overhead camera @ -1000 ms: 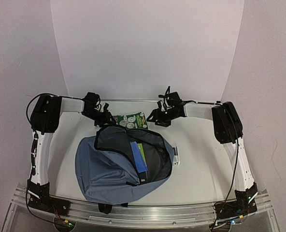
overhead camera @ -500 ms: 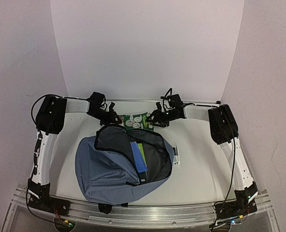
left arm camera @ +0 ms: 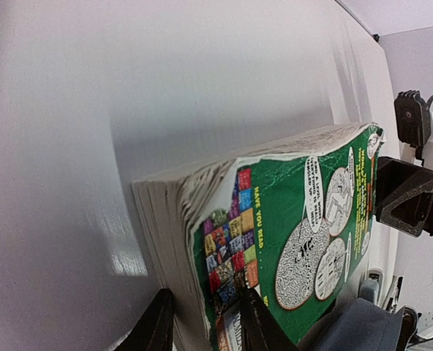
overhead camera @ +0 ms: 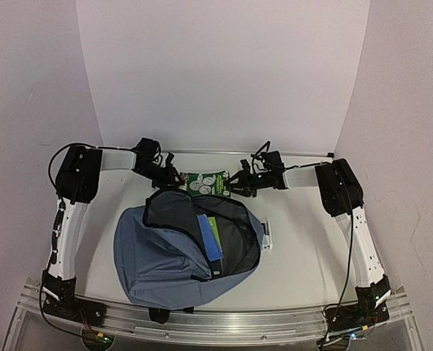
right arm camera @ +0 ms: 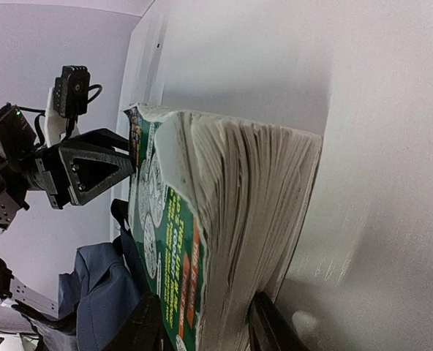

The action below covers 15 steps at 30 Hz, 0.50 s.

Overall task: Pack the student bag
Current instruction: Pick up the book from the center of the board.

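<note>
The student bag (overhead camera: 165, 256), slate blue, lies open in the middle of the table, with a blue notebook (overhead camera: 211, 238) and a green item inside. Behind it is a thick green-covered book (overhead camera: 205, 183). My left gripper (overhead camera: 175, 178) grips the book's left end and my right gripper (overhead camera: 235, 184) its right end. In the left wrist view the fingers (left arm camera: 205, 303) straddle the book (left arm camera: 304, 219) across its thickness. In the right wrist view the fingers (right arm camera: 202, 307) likewise clamp the book (right arm camera: 231, 219). The bag's edge shows in both wrist views (left arm camera: 355, 325) (right arm camera: 92, 292).
A small white object (overhead camera: 266, 235) lies on the table just right of the bag. White walls close in the back and sides. The opposite gripper shows beyond the book in each wrist view (left arm camera: 410, 194) (right arm camera: 85, 172).
Both grippers are still at the book's ends. The book has shifted a little to the right. The bag has not moved.
</note>
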### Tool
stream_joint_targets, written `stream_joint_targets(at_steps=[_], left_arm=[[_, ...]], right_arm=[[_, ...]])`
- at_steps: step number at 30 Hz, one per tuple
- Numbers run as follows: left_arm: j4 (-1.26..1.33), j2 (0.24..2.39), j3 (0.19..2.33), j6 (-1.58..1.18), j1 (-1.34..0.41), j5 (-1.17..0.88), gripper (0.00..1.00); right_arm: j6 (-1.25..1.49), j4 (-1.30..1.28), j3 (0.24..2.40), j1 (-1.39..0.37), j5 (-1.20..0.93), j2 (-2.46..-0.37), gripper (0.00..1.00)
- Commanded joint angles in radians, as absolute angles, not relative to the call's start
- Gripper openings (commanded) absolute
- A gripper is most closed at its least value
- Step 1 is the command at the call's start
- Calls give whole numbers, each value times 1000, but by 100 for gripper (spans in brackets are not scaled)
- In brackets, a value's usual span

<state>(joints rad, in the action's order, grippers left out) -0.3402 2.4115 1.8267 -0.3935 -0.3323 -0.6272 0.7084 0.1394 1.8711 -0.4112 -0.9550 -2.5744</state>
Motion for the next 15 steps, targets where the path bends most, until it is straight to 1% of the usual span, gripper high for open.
stream_joint_targets(at_steps=[1, 3, 6, 8, 10, 13, 15], left_arm=[[-294, 2424, 1874, -375, -423, -736, 30], [-293, 2423, 1876, -369, -433, -739, 30], [-287, 2420, 1874, -369, -443, -750, 30], [-266, 2413, 1860, -374, -450, -763, 30], [-247, 2405, 1849, -377, -457, -774, 30], [-242, 2393, 1839, -384, -461, -770, 30], [-243, 2379, 1827, -386, -460, -745, 30]], right_arm=[[737, 275, 1889, -468, -1056, -2479, 37], [738, 276, 1889, -470, -1048, -2486, 35], [741, 279, 1886, -476, -1033, -2493, 28], [740, 281, 1884, -479, -1020, -2492, 25], [744, 284, 1884, -481, -1003, -2490, 18], [743, 285, 1870, -480, -956, -2470, 2], [739, 288, 1848, -481, -922, -2448, 0]])
